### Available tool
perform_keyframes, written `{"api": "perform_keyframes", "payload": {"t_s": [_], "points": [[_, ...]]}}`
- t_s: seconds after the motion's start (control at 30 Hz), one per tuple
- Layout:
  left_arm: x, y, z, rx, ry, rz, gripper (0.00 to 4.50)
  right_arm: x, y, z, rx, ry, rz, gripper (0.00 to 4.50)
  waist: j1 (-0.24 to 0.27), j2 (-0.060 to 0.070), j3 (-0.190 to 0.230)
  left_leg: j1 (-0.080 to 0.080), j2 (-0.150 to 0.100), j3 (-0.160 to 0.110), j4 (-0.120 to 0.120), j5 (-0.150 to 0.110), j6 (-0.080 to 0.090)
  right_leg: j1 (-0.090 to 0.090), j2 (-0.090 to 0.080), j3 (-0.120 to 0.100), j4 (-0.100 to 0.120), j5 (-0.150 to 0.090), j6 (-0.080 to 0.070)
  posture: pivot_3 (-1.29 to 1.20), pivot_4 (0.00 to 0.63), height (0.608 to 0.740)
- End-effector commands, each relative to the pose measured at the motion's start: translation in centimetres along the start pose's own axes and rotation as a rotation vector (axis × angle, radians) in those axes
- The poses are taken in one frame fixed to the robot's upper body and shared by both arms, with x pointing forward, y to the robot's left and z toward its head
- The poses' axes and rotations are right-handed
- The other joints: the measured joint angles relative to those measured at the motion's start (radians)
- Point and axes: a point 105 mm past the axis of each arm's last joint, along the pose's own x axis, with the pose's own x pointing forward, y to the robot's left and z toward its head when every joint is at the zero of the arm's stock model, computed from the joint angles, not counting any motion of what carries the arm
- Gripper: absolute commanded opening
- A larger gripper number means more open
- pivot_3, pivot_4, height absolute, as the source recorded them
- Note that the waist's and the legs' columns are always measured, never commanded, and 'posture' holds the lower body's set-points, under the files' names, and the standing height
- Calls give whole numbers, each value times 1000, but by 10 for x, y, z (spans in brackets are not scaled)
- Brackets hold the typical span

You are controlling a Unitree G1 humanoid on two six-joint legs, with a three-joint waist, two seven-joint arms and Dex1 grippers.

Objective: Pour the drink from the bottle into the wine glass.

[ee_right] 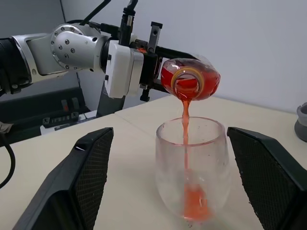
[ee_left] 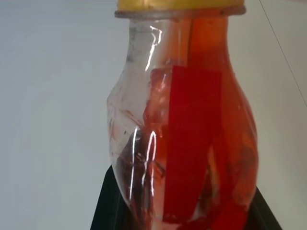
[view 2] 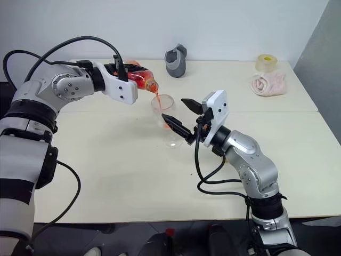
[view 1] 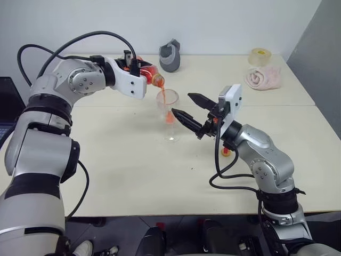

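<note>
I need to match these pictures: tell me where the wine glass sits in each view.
Left eye: wine glass centre, under the tilted bottle.
Right eye: centre, left of the right gripper.
Left wrist: I can't make it out.
Right wrist: lower centre, between its fingers.
Shared landmark: the red stream.

Pale cream table (view 1: 122,176), seam running across its middle. Wine glass (view 1: 169,114) stands near centre. At far edge: grey holder (view 1: 170,55), pink rolled towel (view 1: 263,78), tape roll (view 1: 260,56) just behind it.

Cream table (view 1: 133,186), white wall (view 1: 213,21)
</note>
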Motion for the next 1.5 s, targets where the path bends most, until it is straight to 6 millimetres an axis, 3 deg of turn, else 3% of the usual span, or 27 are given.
{"api": "perform_keyframes", "payload": {"t_s": [0.03, 1.5], "points": [[-8, 29, -2, 49, 12, 76, 959, 2, 4, 12, -28, -45, 25, 4062, 0, 0, 0, 0, 0, 0, 0, 0, 0, 0, 0, 0, 0, 0, 0, 0, 150, 740], [-11, 37, -9, 104, 59, 75, 959, 4, 9, 11, -21, -52, 45, 4062, -2, 0, 0, 0, -4, 0, 1, 0, 0, -4, -3, 2, 7, -2, 3, 0, 150, 740]]}}
